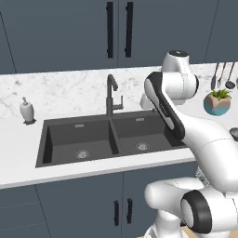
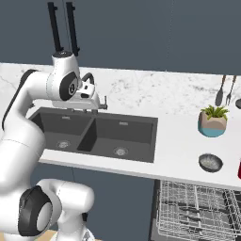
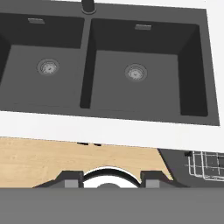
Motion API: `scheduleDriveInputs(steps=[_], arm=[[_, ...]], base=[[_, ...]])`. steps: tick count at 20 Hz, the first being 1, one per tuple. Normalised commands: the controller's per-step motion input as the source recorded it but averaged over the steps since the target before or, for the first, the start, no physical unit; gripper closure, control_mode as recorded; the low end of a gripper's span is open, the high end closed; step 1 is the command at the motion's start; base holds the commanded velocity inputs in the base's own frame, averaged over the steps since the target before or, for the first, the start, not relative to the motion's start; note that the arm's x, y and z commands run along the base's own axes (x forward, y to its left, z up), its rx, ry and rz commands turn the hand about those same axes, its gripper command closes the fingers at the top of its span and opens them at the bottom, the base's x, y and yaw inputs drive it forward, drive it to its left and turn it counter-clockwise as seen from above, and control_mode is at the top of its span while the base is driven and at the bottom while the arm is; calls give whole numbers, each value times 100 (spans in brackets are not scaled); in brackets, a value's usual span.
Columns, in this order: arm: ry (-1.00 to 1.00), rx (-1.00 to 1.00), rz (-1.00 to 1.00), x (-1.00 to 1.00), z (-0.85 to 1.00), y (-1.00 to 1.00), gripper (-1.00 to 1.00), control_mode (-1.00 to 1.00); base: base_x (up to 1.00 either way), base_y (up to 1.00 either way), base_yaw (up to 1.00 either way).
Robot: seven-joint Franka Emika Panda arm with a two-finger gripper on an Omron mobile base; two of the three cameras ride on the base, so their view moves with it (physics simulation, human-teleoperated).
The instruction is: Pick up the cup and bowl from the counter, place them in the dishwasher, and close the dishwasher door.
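Note:
The dark grey bowl sits on the white counter right of the sink, and a sliver of it shows at the frame edge. Beside it, at the far right edge, is a strip of the red cup. Below them the dishwasher's white wire rack is pulled out; its corner shows too. The dishwasher door is hidden under the rack. My gripper hangs over the sink, well left of the bowl. Its fingertips stand apart, open and holding nothing.
A dark double sink with a tall faucet lies under the hand. A teal-and-tan planter stands behind the bowl. Utensils hang on the backsplash. A soap dispenser is far left. Navy cabinets hang overhead.

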Motion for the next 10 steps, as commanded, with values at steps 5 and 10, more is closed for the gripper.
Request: scheduleDriveInputs(steps=[5, 10], arm=[[0, 0, 0, 0, 0, 0, -100, 100], [0, 0, 0, 0, 0, 0, -100, 100]], base=[[0, 0, 0], [-1, -1, 0]])
